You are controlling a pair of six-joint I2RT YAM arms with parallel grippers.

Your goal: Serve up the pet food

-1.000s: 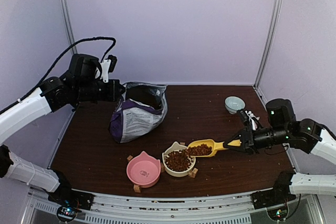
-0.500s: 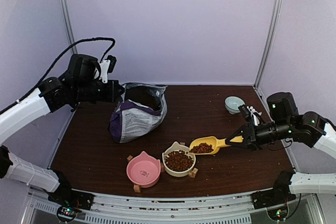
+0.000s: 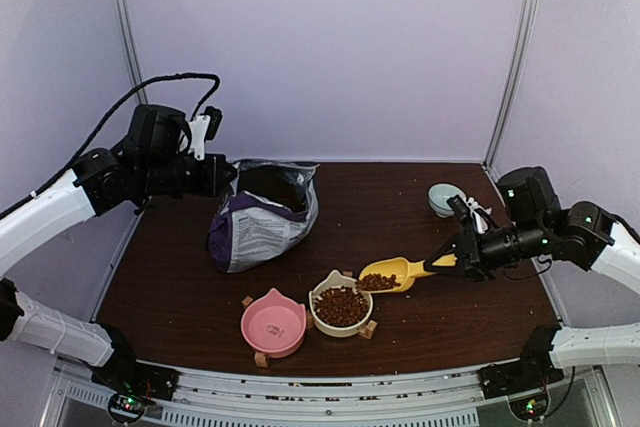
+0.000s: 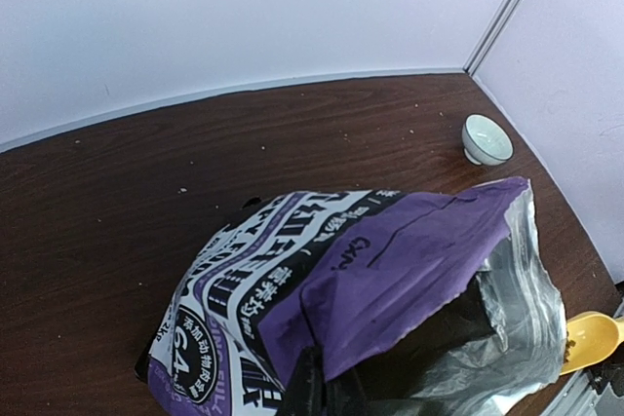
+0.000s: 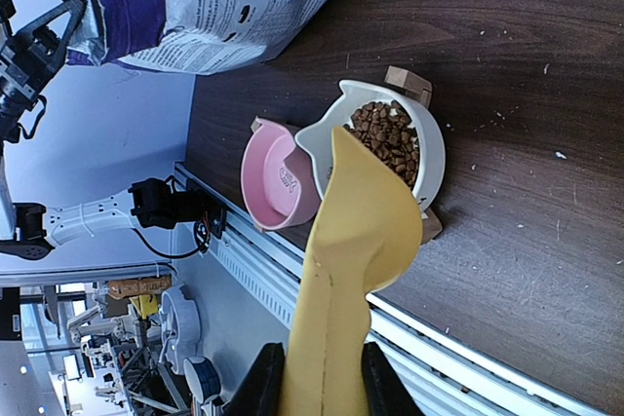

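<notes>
Top external view: pet food [image 3: 341, 305] lay heaped in the cream bowl [image 3: 340, 331], and more rode in the yellow scoop [image 3: 408, 267] just right of that bowl, its lip toward the rim. My right hand [image 3: 447, 260] was clamped on the scoop handle. My left hand [image 3: 226, 175], well behind and left of the bowl, was pinched shut on the top edge of the purple bag [image 3: 262, 219].

Risks as I judged them:
- The bowl looked nearly full, so a fast tip could send kibble over the rim onto the surface [image 3: 170, 277] or into the pink bowl [image 3: 272, 324] touching its left side.
- The scoop lip sat low; a dip could knock the bowl off its small wooden feet.
- If the left hand slipped, the open bag could slump.

Writing: in the left wrist view the bag label showed a black roundel reading what looked like "6.4", plus Chinese characters and a hand scrawl I couldn't make out.
</notes>
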